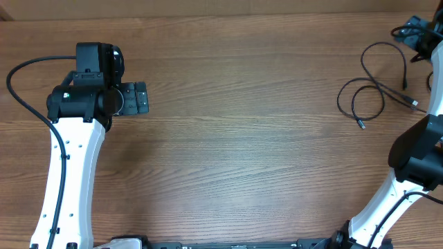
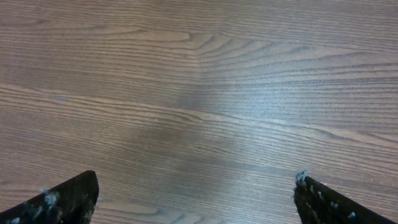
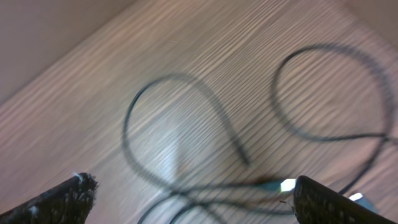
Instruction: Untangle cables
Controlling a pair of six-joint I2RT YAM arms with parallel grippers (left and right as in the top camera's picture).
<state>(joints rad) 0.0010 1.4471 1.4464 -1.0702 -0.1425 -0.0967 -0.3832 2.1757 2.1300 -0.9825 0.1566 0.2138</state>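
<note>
Overhead: cables (image 1: 374,83) lie in crossed loops at table's (image 1: 242,138) far right. Right gripper (image 3: 189,186) wide, empty, above them. Left gripper (image 1: 140,98) wide, empty, well apart. Best: pinch beside silver-tipped plug (image 3: 286,185), draw end slowly out through crossing.

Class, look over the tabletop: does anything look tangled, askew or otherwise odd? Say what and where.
Only the cables at the far right of the table: their thin black loops cross over one another, and the plug ends lie loose. Nothing else stands out.
</note>
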